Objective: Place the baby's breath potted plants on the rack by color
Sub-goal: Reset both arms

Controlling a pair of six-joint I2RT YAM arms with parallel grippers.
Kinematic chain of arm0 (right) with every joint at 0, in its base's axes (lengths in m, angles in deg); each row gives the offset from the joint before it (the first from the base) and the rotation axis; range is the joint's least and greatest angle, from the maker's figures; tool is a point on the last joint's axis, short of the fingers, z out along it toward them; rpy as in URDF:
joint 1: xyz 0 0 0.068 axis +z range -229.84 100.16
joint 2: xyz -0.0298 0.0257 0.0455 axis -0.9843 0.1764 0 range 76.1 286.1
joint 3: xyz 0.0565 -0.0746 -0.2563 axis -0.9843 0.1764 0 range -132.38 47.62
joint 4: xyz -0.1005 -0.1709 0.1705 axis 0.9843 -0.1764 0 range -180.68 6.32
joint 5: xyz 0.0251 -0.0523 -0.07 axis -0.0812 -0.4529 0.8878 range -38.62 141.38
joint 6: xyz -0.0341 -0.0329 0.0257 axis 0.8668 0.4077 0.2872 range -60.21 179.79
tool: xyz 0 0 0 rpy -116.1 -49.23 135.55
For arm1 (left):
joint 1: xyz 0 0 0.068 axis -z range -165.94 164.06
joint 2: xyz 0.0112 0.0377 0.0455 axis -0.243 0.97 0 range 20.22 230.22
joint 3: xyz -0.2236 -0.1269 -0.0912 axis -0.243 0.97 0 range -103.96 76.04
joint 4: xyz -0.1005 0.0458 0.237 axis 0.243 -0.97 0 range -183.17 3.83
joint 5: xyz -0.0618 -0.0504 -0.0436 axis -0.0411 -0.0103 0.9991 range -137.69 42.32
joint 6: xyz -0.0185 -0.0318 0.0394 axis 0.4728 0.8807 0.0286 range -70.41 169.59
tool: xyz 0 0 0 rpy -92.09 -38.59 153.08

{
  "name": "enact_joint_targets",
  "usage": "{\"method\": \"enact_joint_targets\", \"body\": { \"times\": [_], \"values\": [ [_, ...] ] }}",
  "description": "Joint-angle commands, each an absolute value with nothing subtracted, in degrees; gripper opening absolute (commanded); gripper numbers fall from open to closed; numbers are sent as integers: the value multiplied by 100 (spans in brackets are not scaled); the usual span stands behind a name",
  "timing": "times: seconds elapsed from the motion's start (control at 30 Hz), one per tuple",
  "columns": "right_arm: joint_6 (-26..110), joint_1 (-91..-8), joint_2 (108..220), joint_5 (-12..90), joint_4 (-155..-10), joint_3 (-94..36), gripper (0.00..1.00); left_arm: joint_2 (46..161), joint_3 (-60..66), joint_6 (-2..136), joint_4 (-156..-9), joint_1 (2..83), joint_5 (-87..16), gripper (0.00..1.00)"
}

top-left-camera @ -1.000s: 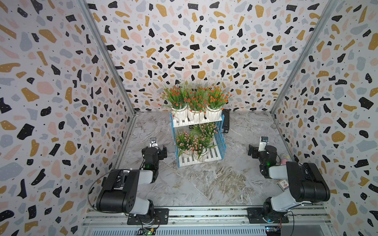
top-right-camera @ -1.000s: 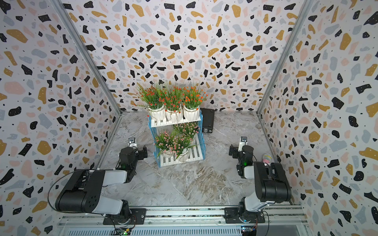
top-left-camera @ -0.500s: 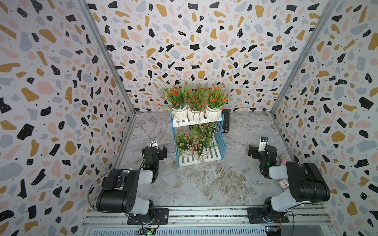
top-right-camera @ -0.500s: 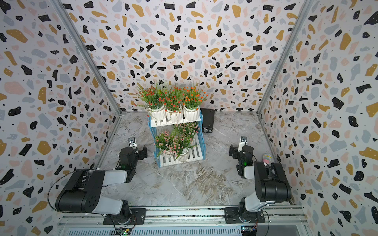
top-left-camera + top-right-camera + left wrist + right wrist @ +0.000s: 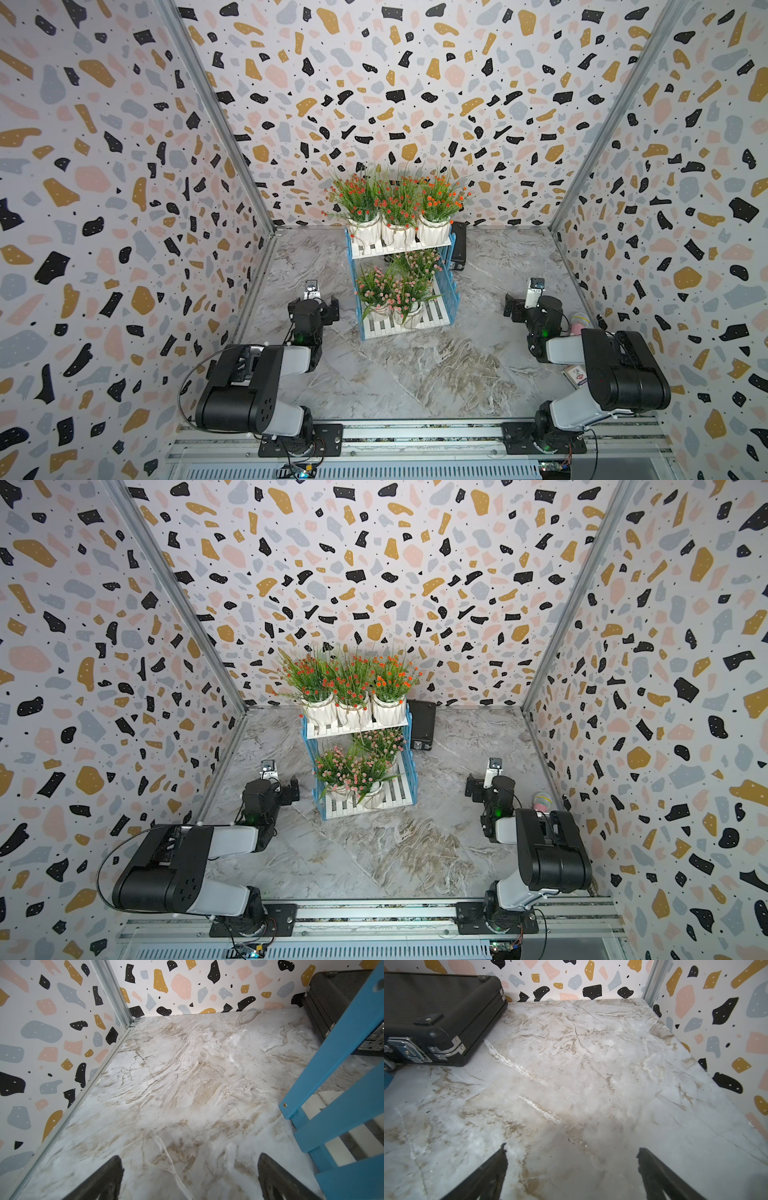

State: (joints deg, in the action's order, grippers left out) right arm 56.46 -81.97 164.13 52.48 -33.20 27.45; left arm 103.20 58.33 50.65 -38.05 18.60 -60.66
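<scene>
Black briefcase lies flat on marble tabletop nr back wall.

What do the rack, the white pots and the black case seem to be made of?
Rack: matte blue and white painted boards, wood or plastic; a screw head shows. White pots: smooth, ribbed, ceramic or plastic. Black case: ribbed hard shell, shiny metal latches.

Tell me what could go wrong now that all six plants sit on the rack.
The left claw sits open, close beside the blue side of the rack; a sideways swing might jolt it. The three orange-red plants stand packed along the top tier, so a jolt could tip one off.
</scene>
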Motion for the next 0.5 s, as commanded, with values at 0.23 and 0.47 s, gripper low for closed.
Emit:
{"method": "enact_joint_targets", "body": {
  "times": [0.23,0.47],
  "values": [
    [5716,-8170,16294,5287,-3376,2707,100,10347,5774,5037,-3510,1837,-6115,99],
    [5716,-8169,16274,5287,-3349,2731,100,10353,5776,5034,-3510,1837,-6120,99]
  ]
}}
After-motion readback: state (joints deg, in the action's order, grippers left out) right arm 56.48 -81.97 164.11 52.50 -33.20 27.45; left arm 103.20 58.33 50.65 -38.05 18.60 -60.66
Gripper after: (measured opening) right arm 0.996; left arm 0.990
